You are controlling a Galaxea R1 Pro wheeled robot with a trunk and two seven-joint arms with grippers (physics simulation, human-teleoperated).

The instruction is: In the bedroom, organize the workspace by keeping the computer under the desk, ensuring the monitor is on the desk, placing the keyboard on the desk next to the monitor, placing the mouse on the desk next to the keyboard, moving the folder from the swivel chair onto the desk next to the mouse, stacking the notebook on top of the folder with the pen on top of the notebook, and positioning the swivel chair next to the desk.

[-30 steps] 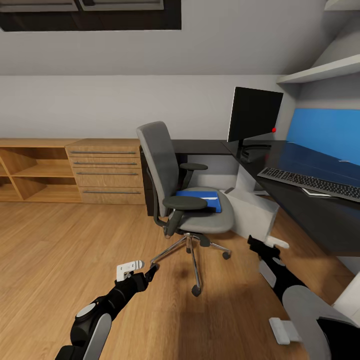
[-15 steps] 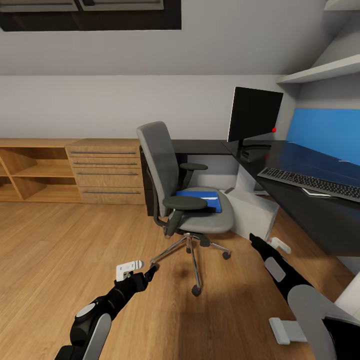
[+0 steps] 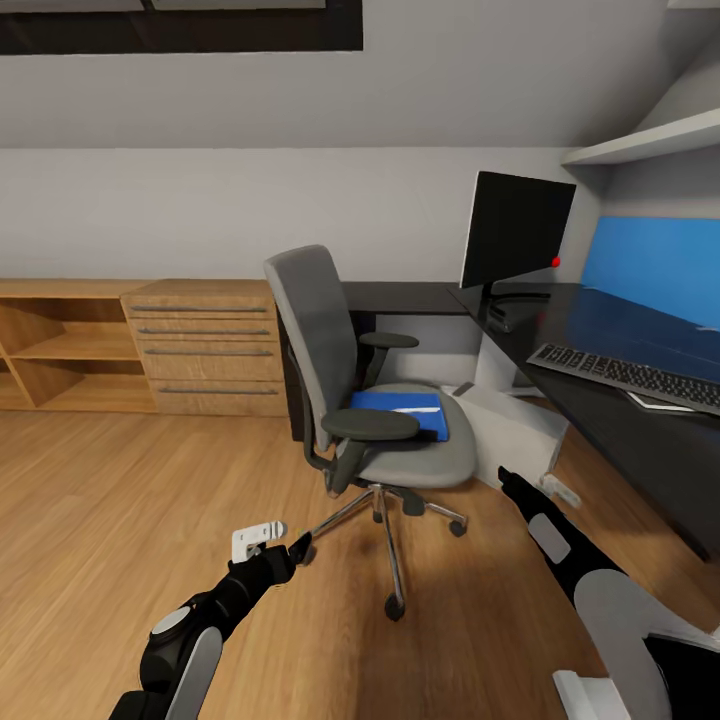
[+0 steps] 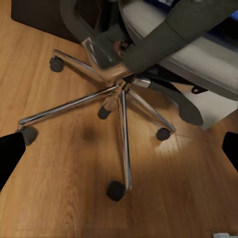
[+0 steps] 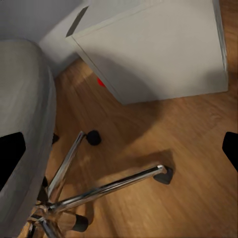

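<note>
Both tools, left [image 3: 300,545] and right [image 3: 507,480], were wide open, holding nothing. The right wrist view showed the computer [image 5: 158,47] beyond the chair [image 3: 370,400]. The camera had shifted closer.

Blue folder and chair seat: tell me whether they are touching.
Touching. In the head view the blue folder lies flat on the swivel chair seat, with no gap visible beneath it.

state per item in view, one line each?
folder: lying flat on the swivel chair seat
swivel chair: upright, out from the desk
monitor: upright on desk, screen dark
keyboard: flat on desk
computer: on the floor under the desk edge
left gripper: open, empty
right gripper: open, empty
</note>
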